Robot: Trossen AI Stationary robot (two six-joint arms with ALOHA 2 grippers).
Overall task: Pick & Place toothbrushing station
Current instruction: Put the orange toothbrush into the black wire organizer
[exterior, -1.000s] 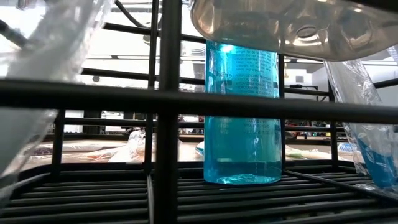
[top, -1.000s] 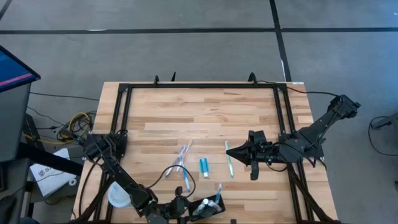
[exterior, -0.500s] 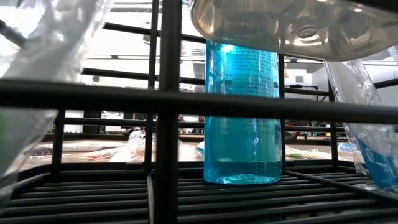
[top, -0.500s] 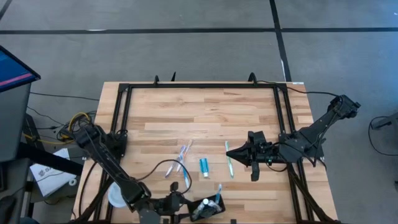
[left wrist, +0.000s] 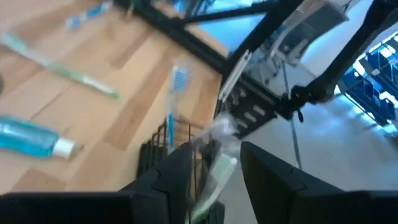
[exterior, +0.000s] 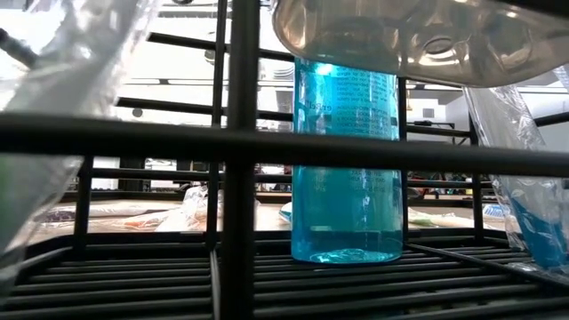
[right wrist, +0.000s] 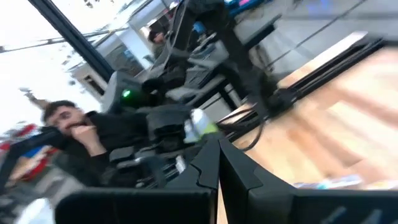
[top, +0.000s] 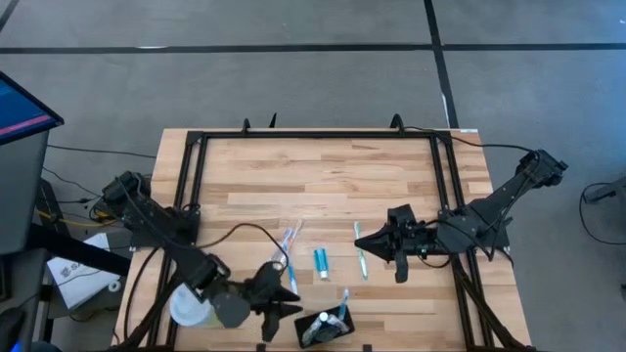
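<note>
The black holder (top: 328, 328) stands at the table's near edge with a blue toothbrush (top: 343, 298) and a teal tube upright in it. Just to its left my left gripper (top: 283, 316) hovers, open, pointing at the holder (left wrist: 151, 163). A white-green brush (left wrist: 217, 173) in the holder shows through the gap between its fingers. At mid-table a pink and a blue toothbrush (top: 288, 250), a teal tube (top: 320, 262) and a green toothbrush (top: 359, 250) lie flat. My right gripper (top: 359, 239) hangs shut above the table beside the green toothbrush.
A pale cup with a white lid (top: 186, 308) stands at the near left, under the left arm. Black frame rails (top: 318, 135) run around the tabletop. The low view is filled by a wire rack (exterior: 240, 160) and a blue bottle (exterior: 347, 178). A person (right wrist: 68, 121) sits beyond the table.
My left gripper has risen and drawn back from the holder toward the table's far side, and its wrist has rolled. The holder and its brushes stay where they were.
</note>
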